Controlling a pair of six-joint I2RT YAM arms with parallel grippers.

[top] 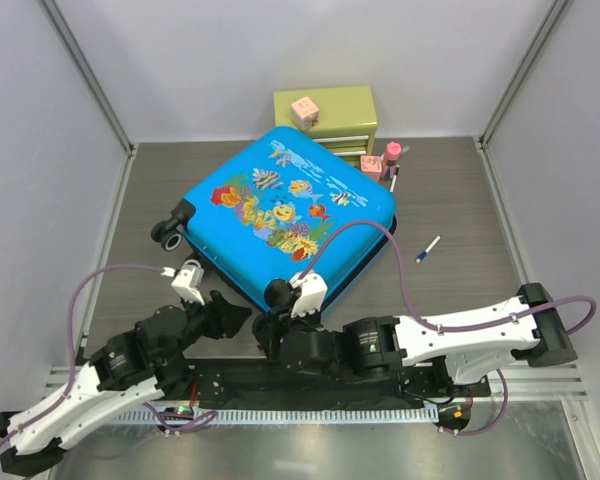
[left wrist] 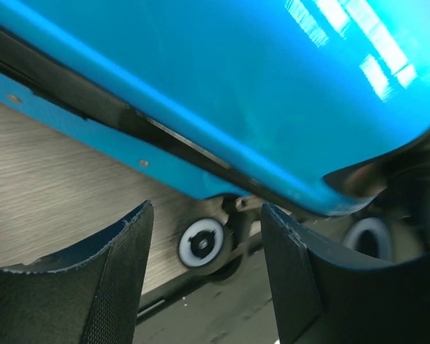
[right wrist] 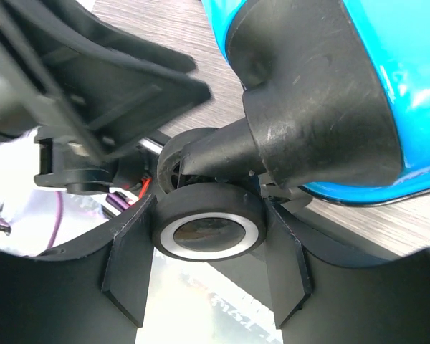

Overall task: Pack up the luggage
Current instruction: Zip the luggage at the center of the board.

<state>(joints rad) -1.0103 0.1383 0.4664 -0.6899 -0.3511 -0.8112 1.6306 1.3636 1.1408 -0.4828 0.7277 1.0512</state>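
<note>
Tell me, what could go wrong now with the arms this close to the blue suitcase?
The right end effector pinches a round wheel, which may roll or swivel out of the grip. The left end effector, open beside the glossy suitcase, might slide off it. A shove could push the suitcase into the pink bottle at its far corner.

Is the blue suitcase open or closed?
Closed: the suitcase lies flat, printed shell up, both halves together, no lining showing.

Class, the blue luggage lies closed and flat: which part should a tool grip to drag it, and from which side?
Grip the luggage by its black wheel at the near corner, from the arms' side. It juts beyond the smooth shell, narrow enough to pinch; the right tool clamps it.
</note>
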